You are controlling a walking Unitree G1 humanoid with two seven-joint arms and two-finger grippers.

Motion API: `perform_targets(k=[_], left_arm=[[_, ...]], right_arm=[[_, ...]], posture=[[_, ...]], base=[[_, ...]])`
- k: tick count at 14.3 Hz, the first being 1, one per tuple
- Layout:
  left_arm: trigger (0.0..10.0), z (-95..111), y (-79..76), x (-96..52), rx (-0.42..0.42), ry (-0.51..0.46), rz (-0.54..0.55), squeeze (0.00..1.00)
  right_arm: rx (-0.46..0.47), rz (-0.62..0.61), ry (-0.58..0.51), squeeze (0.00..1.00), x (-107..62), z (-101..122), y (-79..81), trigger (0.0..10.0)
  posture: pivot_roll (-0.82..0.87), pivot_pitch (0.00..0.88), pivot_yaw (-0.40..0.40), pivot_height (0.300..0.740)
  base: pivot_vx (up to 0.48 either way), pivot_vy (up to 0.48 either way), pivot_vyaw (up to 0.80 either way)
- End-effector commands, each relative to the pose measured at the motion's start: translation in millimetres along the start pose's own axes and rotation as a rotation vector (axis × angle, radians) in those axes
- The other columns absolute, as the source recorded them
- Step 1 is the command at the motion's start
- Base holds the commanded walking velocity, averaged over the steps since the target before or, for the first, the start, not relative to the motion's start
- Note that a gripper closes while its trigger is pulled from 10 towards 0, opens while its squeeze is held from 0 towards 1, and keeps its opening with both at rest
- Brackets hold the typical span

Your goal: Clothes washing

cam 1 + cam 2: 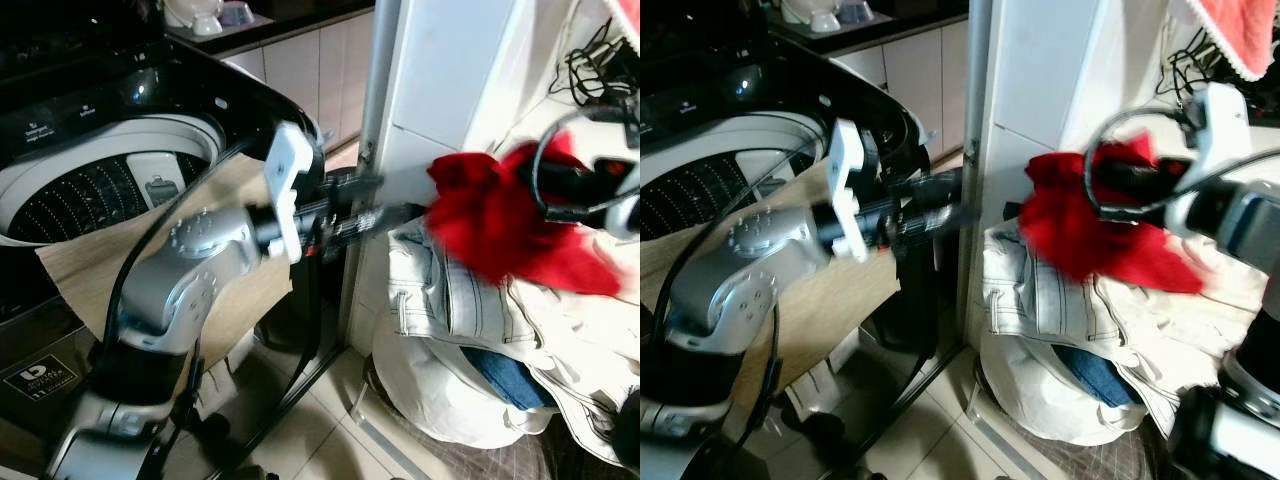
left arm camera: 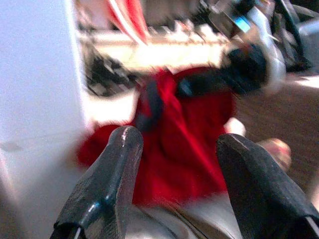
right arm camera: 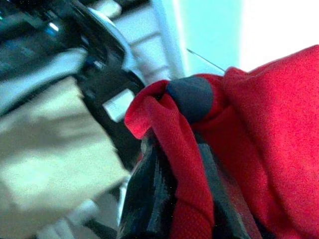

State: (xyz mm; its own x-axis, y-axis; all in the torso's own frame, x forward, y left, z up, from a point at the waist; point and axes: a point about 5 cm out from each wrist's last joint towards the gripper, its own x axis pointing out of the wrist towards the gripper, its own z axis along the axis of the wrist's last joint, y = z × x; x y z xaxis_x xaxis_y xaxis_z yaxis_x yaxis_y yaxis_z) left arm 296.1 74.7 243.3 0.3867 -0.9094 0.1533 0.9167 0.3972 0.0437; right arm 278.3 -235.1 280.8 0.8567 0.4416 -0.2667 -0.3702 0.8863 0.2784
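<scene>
A red garment (image 1: 500, 225) hangs lifted above a pile of white and denim clothes (image 1: 470, 330) at the right. My right gripper (image 3: 174, 199) is shut on a fold of that red garment (image 3: 259, 149), holding it in the air. My left gripper (image 2: 174, 149) is open, its fingers (image 2: 107, 184) pointing toward the red garment (image 2: 184, 144) from the left, a short way off. The top-loading washing machine (image 1: 110, 170) stands at the left with its lid up and its drum (image 1: 90, 195) showing.
A white pillar or wall panel (image 1: 430, 80) stands between the washer and the clothes pile. A beige cloth (image 1: 230, 290) drapes over the washer's front. Tiled floor (image 1: 310, 430) lies below. Cables (image 1: 600, 70) hang at the upper right.
</scene>
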Motion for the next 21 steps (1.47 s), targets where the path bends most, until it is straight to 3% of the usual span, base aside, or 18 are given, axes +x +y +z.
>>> perform_targets(k=[1, 2, 3, 6, 9, 11, 12, 14, 15, 16, 21], left_arm=[[10.0, 8.3, 4.5, 6.9, 0.017, -0.052, 0.054, 0.0], [10.0, 11.3, 4.5, 11.1, 0.011, -0.075, 0.068, 0.0], [10.0, 17.3, 2.3, 17.2, -0.015, -0.12, 0.061, 1.0], [10.0, 23.9, -6.2, 26.8, -0.029, -0.198, 0.024, 1.0], [10.0, 16.3, -10.7, 36.2, -0.015, -0.174, 0.027, 1.0], [10.0, 5.5, -12.7, 42.9, 0.026, -0.109, 0.046, 1.0], [10.0, -0.4, -11.1, 46.0, 0.056, -0.074, 0.075, 0.0], [10.0, -4.3, -11.8, 50.4, 0.035, -0.089, 0.084, 0.0], [3.4, -3.5, -8.2, 49.4, 0.016, -0.099, 0.113, 0.0], [0.0, -4.8, -5.0, 48.4, 0.032, -0.088, 0.133, 0.0], [0.0, -5.2, -0.6, 47.4, 0.05, -0.102, 0.15, 0.0]], right_arm=[[0.014, 0.067, -0.029, 0.0, 3.3, 4.3, 10.5, 0.0], [0.035, 0.096, -0.041, 0.0, 7.4, 5.8, 15.2, 0.0], [0.056, 0.147, -0.06, 0.0, 14.4, 9.2, 24.8, 0.0], [0.108, 0.317, -0.114, 0.0, 25.0, 13.3, 47.5, 0.0], [0.138, 0.382, -0.146, 0.0, 27.8, 16.6, 55.1, 0.0], [0.149, 0.428, -0.16, 0.0, 29.5, 16.5, 61.9, 0.0], [0.149, 0.452, -0.166, 0.0, 29.4, 16.0, 65.5, 0.0], [0.145, 0.464, -0.169, 0.0, 29.3, 13.7, 69.3, 0.0], [0.143, 0.462, -0.169, 0.0, 29.0, 13.3, 69.8, 0.0], [0.144, 0.461, -0.169, 0.0, 28.8, 13.3, 69.9, 0.0], [0.141, 0.455, -0.168, 0.0, 28.6, 14.0, 72.7, 0.0]], posture=[[-0.08, 0.0, 0.005, 0.74], [-0.08, 0.0, 0.005, 0.74], [-0.08, 0.0, 0.008, 0.74], [-0.09, 0.0, 0.0, 0.74], [-0.09, 0.0, -0.006, 0.74], [-0.09, 0.0, -0.005, 0.74], [-0.09, 0.0, -0.001, 0.74], [-0.1, 0.0, 0.004, 0.74], [-0.1, 0.0, 0.005, 0.74], [-0.1, 0.0, 0.005, 0.74], [-0.09, 0.0, 0.004, 0.74]], base=[[0.0, 0.0, 0.0], [0.0, 0.0, 0.0], [0.0, 0.0, 0.0], [0.0, 0.0, 0.0], [0.0, 0.0, 0.0], [0.0, 0.0, 0.0], [0.0, 0.0, 0.0], [0.0, 0.0, 0.0], [0.0, 0.0, 0.0], [0.0, 0.0, 0.0], [0.0, 0.0, 0.0]])
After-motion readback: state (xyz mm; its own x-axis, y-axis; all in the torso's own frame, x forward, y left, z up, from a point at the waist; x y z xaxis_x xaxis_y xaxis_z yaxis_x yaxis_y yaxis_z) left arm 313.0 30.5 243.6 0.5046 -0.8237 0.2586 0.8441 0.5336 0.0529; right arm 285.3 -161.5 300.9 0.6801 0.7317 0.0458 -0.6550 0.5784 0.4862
